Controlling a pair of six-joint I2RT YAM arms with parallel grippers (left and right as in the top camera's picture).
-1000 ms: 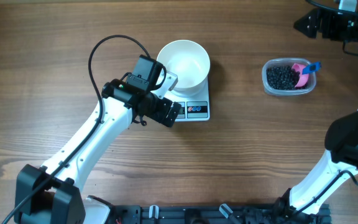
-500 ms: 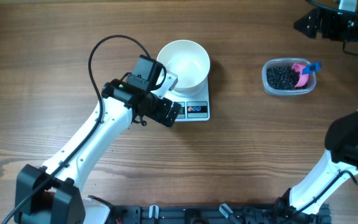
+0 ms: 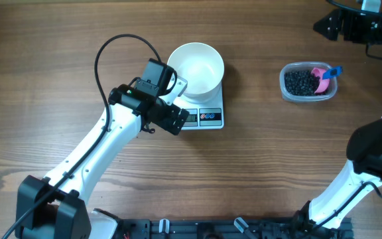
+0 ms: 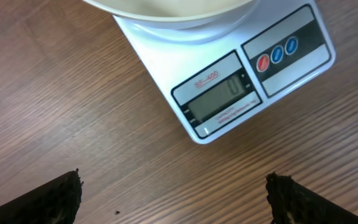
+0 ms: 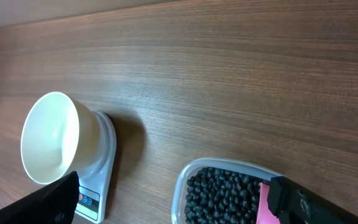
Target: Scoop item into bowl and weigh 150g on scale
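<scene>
Over scale [image 4: 166, 56], my left gripper [image 4: 176, 198] wide, empty; bowl [image 3: 196, 66] on it bare, display [image 4: 219, 99] zero. Beans [image 5: 222, 193] off right in tub [image 3: 287, 96] with pink scoop [image 3: 321, 78]; right gripper [image 5: 176, 202] wide too. Tip: lift clear, don't nudge scale.

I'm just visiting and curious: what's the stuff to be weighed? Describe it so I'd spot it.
On the wooden table, the white bowl sits on the scale near the middle. Off to the right, standing alone, is a clear tub. The item is the heap of small round black pieces in it, next to a pink scoop.
</scene>
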